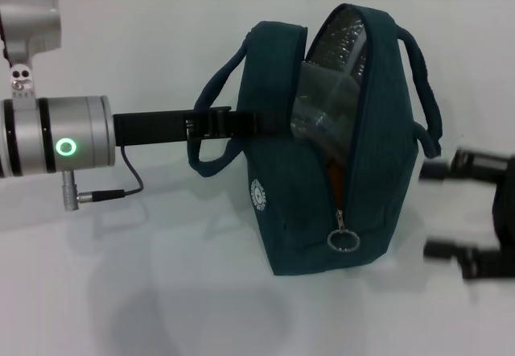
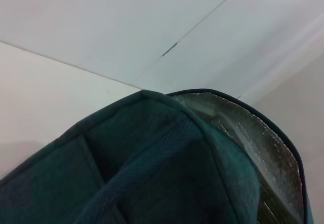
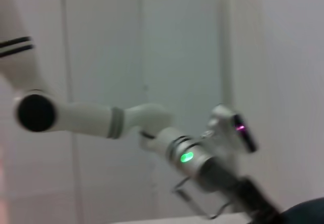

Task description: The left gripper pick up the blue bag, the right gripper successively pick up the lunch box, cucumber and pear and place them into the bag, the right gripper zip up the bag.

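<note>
R hand (image 1: 438,211) spread open beside blue bag (image 1: 338,179); L hand (image 1: 269,122) level, clamping bag's rim.

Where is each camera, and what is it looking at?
Head view: on the robot's head, looking down at the table; shows the blue bag, the left gripper at its side, the right gripper open beside it.
Left wrist view: on the left arm, close against the bag's fabric and foil lining; none of the robot shows.
Right wrist view: on the right arm, facing the left arm.
The head and left wrist views share the bag.
</note>
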`<state>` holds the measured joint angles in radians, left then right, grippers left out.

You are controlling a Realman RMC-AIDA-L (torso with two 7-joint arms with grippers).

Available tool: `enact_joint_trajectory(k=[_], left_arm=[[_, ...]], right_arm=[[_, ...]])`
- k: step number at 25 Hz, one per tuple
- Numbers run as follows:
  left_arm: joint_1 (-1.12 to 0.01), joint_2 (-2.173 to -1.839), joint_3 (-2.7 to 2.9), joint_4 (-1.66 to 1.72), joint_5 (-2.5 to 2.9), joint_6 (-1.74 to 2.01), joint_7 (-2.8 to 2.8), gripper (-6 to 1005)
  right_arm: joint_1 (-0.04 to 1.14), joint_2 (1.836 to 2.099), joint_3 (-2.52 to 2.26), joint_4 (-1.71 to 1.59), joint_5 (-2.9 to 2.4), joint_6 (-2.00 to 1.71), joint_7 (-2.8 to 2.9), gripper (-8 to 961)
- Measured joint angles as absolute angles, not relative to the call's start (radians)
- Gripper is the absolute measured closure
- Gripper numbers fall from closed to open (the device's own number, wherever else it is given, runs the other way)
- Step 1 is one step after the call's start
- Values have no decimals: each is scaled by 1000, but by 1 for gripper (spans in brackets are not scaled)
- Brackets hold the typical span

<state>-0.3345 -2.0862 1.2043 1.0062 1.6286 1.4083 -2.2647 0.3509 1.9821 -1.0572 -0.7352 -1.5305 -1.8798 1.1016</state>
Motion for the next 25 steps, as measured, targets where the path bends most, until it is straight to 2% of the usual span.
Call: enact_joint_trajectory(k=[11, 25], left_arm=[[-341, -2086, 1193, 1006, 1629, 1408, -2265, 945], [-340, -2087, 1190, 1005, 1629, 1408, -2264, 945]], right_arm=[[403, 2008, -1064, -574, -1660, -1804, 1128, 182], [438, 2015, -1113, -499, -1662, -1702, 1123, 183]])
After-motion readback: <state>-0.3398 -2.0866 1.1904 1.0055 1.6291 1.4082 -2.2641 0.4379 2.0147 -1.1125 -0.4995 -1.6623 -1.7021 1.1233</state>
